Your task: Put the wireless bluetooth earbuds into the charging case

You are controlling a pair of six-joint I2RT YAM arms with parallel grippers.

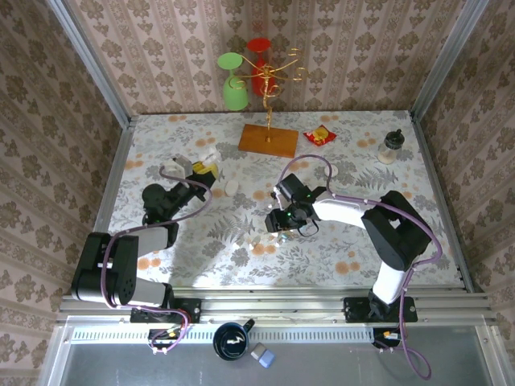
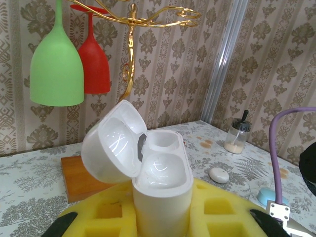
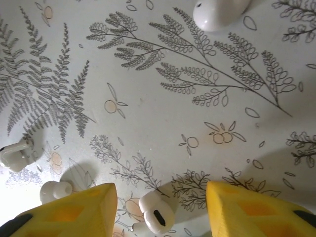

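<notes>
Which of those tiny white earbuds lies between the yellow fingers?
The white plastic earbud with the dark oval spot, between the fingers of the right gripper; the two other earbuds lie outside them.

Charging case [image 2: 160, 182]: white, upright, clamped in left gripper [image 2: 163, 222]. Lid is hinged open and tipped left, both wells empty. It sits near the closed white case [image 1: 232, 186], to its left and slightly behind. Three white earbuds lie loose on the near side of the closed white case: first earbud [image 3: 157, 216] on its side, dark oval patch up; second earbud [image 3: 55, 189] and third earbud [image 3: 15, 155] further left, apart from each other.
</notes>
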